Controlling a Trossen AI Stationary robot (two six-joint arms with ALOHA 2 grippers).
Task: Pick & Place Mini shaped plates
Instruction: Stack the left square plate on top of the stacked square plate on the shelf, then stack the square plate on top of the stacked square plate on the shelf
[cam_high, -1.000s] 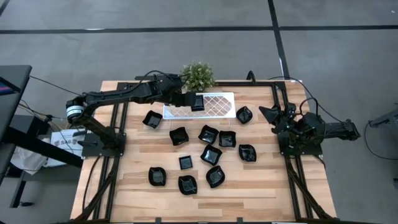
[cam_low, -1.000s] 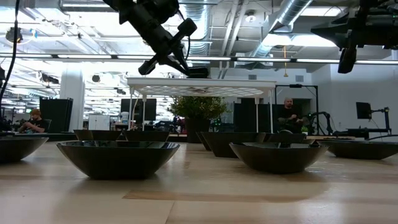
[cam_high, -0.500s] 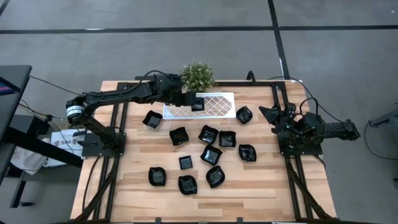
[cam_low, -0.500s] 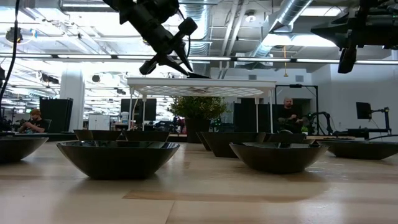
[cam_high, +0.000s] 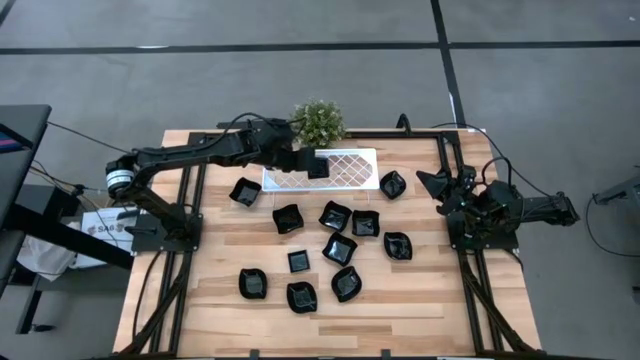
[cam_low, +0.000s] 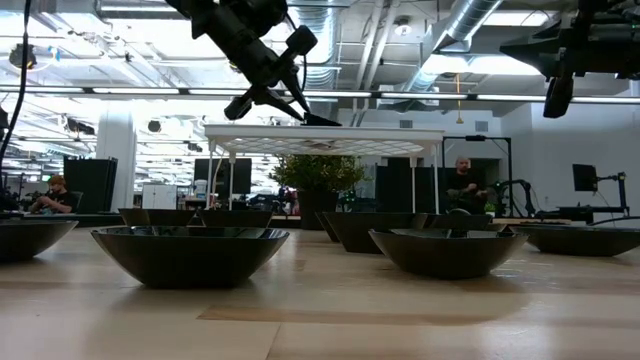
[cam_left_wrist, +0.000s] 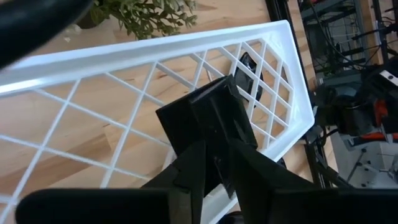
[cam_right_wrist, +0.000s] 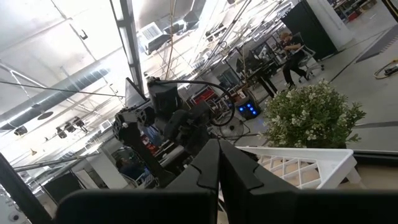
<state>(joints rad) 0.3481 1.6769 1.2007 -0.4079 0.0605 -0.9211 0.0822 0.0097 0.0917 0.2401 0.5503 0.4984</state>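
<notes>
Small glossy black dishes (cam_high: 340, 250) lie scattered over the middle of the pale wooden table (cam_high: 220, 300), from three near its front edge up to a loose cluster just short of the white lattice-patterned rectangular tray (cam_high: 350, 172), with one more by the tray's right end. Farther back, the left gripper (cam_high: 308, 163) reaches over the tray's left half and is letting go of a square black dish (cam_left_wrist: 208, 118), fingers opening at its rim, the dish sitting at or just above the lattice; whether it touches cannot be told. The step in hand looks like the placing of this dish on the tray. Next the gripper would need to lift clear without dragging it. Behind the tray, at the table's back edge, stands a small green potted plant (cam_high: 318, 122). The right gripper (cam_high: 440, 190) waits at the right edge, fingers pressed together on nothing.
</notes>
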